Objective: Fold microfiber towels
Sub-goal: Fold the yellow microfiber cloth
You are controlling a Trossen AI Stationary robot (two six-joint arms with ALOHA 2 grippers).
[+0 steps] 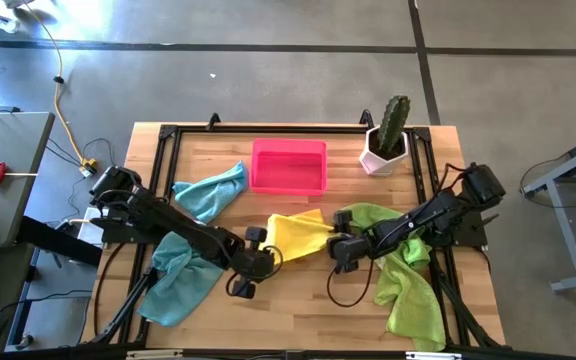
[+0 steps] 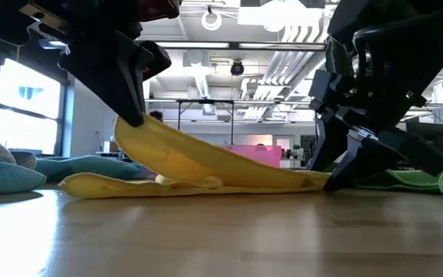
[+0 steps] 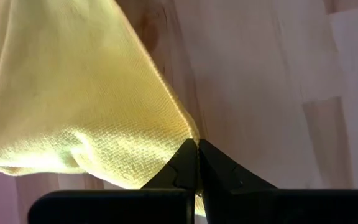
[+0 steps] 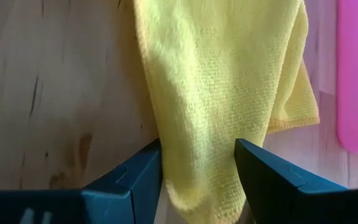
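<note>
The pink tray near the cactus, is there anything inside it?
The pink tray looks empty in the high view: only its pink floor shows. In the low view the yellow towel, lifted by the left gripper, covers most of it, so nothing more can be checked.

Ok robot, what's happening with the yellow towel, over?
Left gripper shut on yellow towel corner, lifting it. Right gripper open, fingers either side of the towel's far end. Nothing in the way.

Yellow towel (image 1: pixel 300 236), one corner lifted
</note>
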